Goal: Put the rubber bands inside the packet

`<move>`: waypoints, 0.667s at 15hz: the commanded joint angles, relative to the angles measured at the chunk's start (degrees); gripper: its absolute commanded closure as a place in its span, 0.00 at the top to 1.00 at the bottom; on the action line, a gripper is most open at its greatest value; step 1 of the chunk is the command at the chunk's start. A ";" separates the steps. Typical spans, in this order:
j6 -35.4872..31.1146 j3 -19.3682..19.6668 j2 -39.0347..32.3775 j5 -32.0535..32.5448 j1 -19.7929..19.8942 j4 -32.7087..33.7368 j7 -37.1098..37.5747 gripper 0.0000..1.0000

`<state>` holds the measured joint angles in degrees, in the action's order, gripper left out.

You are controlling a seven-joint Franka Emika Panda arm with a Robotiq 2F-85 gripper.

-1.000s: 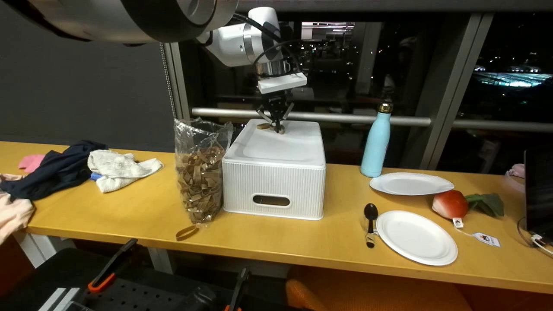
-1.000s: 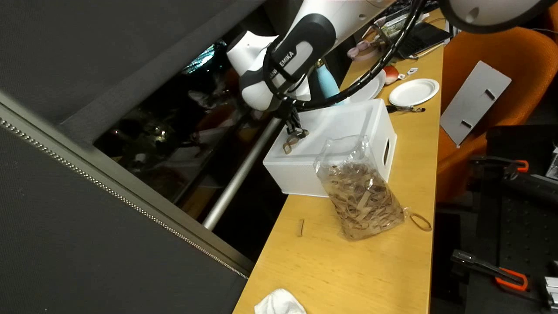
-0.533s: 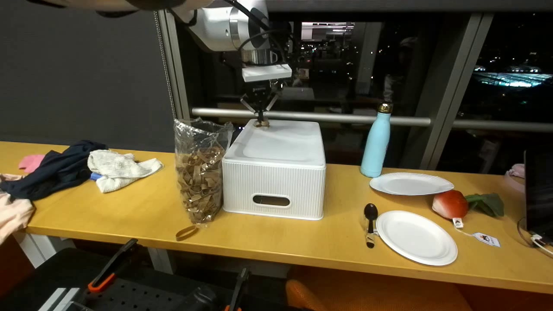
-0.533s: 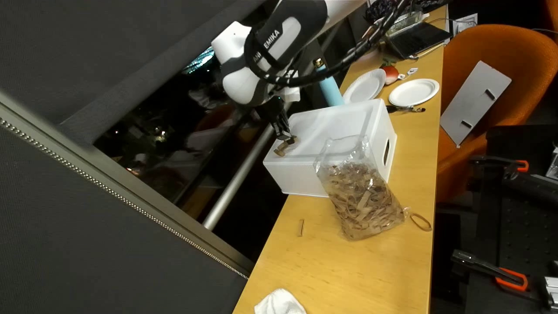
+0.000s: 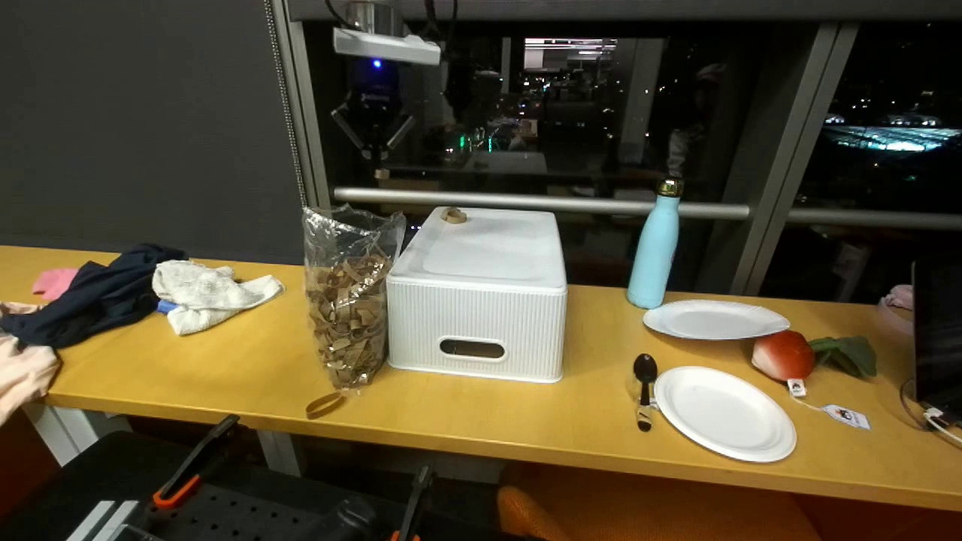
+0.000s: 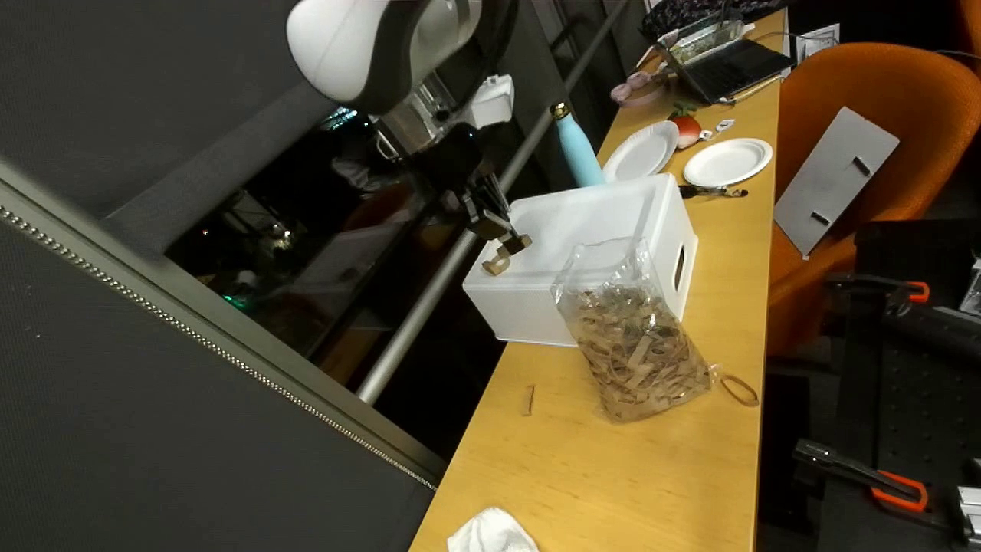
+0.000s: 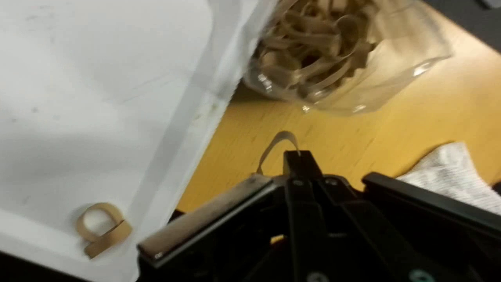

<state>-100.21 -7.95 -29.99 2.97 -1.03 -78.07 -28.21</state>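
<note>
1. Gripper [image 7: 299, 158] is held in the air near the window-side edge of the counter [image 5: 225, 368], its fingertips pressed together on a rubber band [image 5: 382, 173], apparently nipped at one side so that the rest is free to drop.
2. Lower down, a curled band [image 5: 453, 216], perhaps two overlapping, is set on the white box [image 5: 477, 315], at its corner nearest that edge, seemingly for later transfer.
3. Beside the box, the packet [image 5: 342, 237], well filled with bands [image 5: 353, 323], is stood mouth upward, presumably so that it can be entered from above; whether it is braced by the box cannot be told.
4. A stray band [image 5: 325, 406] is seen near the counter's front edge, what looks like another band [image 6: 529, 400] nearer the window-side edge.
</note>
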 commanded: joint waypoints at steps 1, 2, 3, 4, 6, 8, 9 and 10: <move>5.38 -0.53 12.13 -2.70 -1.27 -13.31 5.23 0.00; 6.92 -0.37 13.97 -2.92 -1.65 -15.12 6.52 0.00; 7.85 -0.06 15.62 -2.66 -1.88 -16.91 7.52 0.00; 8.16 0.43 16.83 -2.35 -1.64 -18.44 7.78 0.00; 6.00 1.62 17.66 -1.23 -0.92 -20.67 7.63 0.00; 3.17 2.97 16.65 0.62 -0.37 -21.22 6.54 0.00; 1.75 3.46 15.74 0.91 -0.02 -21.17 6.03 0.00; -0.22 3.73 14.67 1.39 0.30 -20.95 4.90 0.00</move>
<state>-96.06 -5.31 -13.95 2.91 -1.52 -98.23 -21.22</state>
